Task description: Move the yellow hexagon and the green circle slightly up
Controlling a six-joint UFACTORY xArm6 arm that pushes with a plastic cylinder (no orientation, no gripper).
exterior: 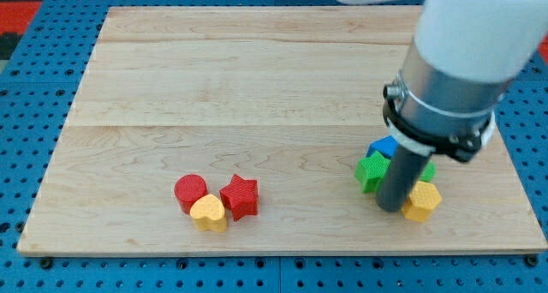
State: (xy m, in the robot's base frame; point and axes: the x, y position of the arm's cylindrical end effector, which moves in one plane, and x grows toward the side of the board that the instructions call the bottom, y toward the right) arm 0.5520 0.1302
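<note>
The yellow hexagon (pixel 423 200) lies near the board's bottom right. My tip (pixel 390 207) stands right beside it on its left, touching or nearly touching. A green star (pixel 372 170) sits just left of the rod. A sliver of another green block (pixel 428 170), likely the green circle, shows right of the rod above the hexagon; the rod hides most of it. A blue block (pixel 383 146) peeks out behind the rod, above the green star.
A red circle (pixel 190 190), a yellow heart (pixel 208 213) and a red star (pixel 240 197) cluster at the bottom left of the wooden board (pixel 257 79). The arm's grey and white body (pixel 462 53) covers the upper right.
</note>
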